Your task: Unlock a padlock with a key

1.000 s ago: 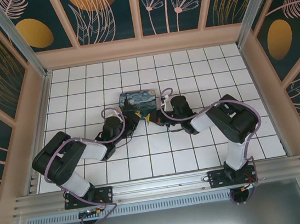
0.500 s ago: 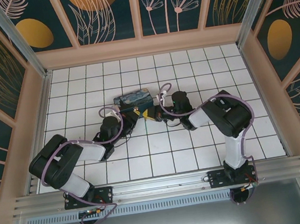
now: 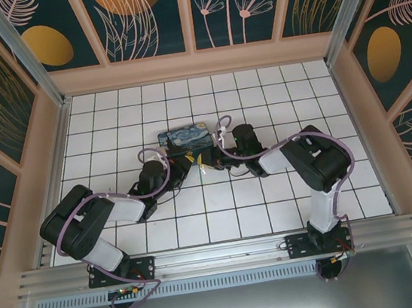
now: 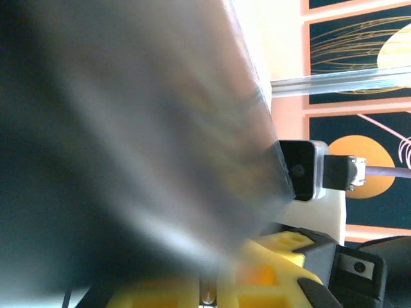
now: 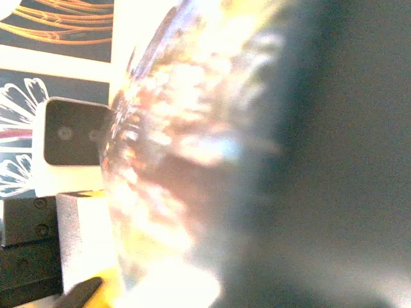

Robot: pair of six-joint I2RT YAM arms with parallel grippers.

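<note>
1. From the overhead camera I see both arms folded in toward the middle of the white tiled surface [image 3: 274, 92]. Their hands meet nose to nose just in front of a flat rectangular box printed with a blue-and-yellow starry-night painting [image 3: 186, 136].
2. The left hand [image 3: 187, 159] comes in from the left and hovers above the table by the near edge of that box. It is closed right down. I cannot tell from the pictures whether anything is pinched in it.
3. The right hand [image 3: 209, 160] comes in from the right, its yellow tips almost touching the left hand's. Its jaws stand a little apart, but I cannot tell whether it has hold of anything.
4. The tiny padlock and the tiny key are too small for me to pick out. At best I can place them in the crowded spot where the two hands meet, near the front of the box.
5. On the left wrist camera a big dark blurred mass [image 4: 128, 160] sits right against the lens. Beyond it I see the right wrist's white camera block with its dark face [image 4: 300, 170], and yellow finger parts [image 4: 282, 247] along the bottom edge.
6. On the right wrist camera a glossy, washed-out blurred surface [image 5: 192, 160] covers most of the picture. The left wrist's white camera block [image 5: 67, 138] is at the left.
</note>
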